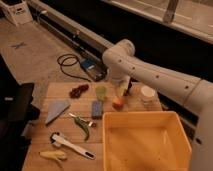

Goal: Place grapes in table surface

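Note:
The grapes (pixel 78 90), a small dark reddish-brown cluster, lie on the tan wooden table surface (pixel 37 131) near its far edge, left of a green cup (pixel 101 92). My white arm reaches in from the right. The gripper (pixel 125 89) points down just right of the green cup and above a round orange fruit (pixel 118 103). It is well to the right of the grapes and not touching them.
A big yellow bin (pixel 145 120) fills the table's near right. A blue sponge (pixel 97 108), grey wedge (pixel 56 111), green pepper (pixel 82 127), white-handled tool (pixel 70 145) and yellow item (pixel 52 155) lie on the left half. A white cup (pixel 148 93) stands far right.

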